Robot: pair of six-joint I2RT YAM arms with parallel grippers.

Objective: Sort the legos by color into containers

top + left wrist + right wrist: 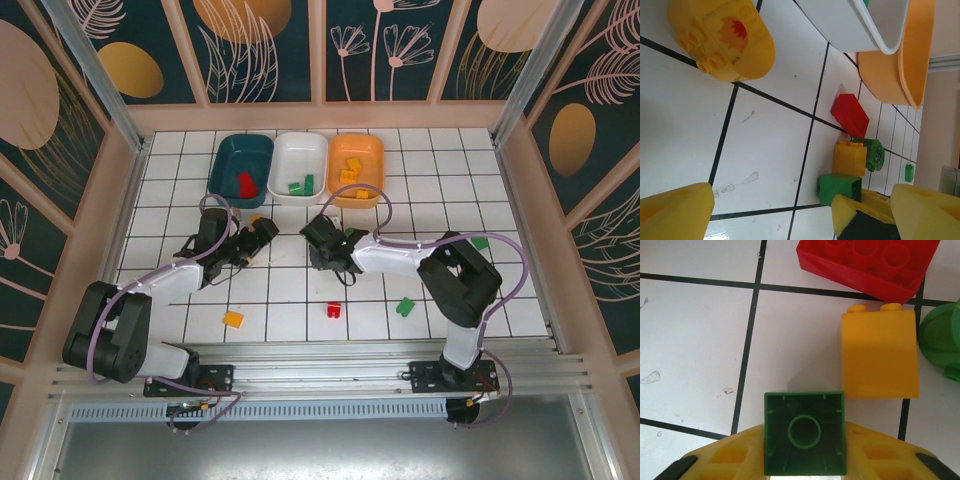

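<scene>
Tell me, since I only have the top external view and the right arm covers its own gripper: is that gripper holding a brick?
Observer: Yes, the right gripper is shut on a green brick, its hollow underside facing the wrist camera.
Operator: Anything else under there?
Observer: A yellow brick lies close beside it, with a red brick just past that.
Operator: And the other arm?
Observer: The left gripper is open and holds nothing.
</scene>
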